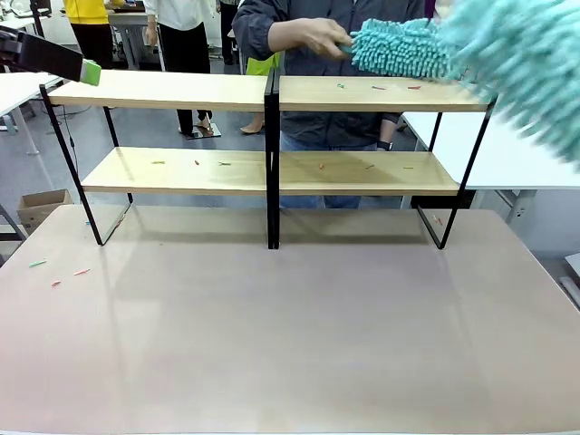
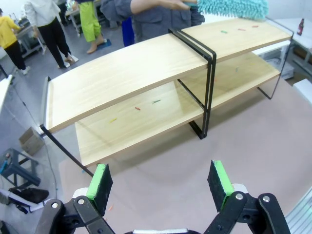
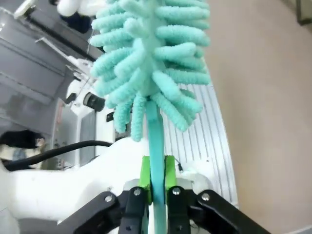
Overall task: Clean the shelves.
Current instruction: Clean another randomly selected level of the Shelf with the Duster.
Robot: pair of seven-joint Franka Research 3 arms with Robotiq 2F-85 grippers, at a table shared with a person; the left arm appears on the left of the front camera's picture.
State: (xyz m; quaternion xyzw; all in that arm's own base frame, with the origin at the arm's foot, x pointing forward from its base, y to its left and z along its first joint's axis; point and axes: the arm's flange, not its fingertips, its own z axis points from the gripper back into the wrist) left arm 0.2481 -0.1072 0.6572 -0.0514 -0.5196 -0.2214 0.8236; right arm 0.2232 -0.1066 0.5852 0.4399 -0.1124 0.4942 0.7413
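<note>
Barely started, I'd say: the shelves (image 1: 163,91) at the far side of the table (image 1: 272,344) have tiny scraps (image 1: 196,163), paper bits maybe, on both boards, right gripper (image 3: 157,170) clamped on a teal duster (image 3: 151,58), left gripper (image 2: 160,178) jaws wide apart.

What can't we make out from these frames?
- Front view: robot's duster is blurred, close to the lens, cut by the right edge, and overlaps the top right corner of the shelves.
- Front view: bits on the boards are too small to identify.
- Right wrist view: the duster head blocks what lies beyond the right gripper.
- Front view: person's duster has its handle hidden in the hand.
</note>
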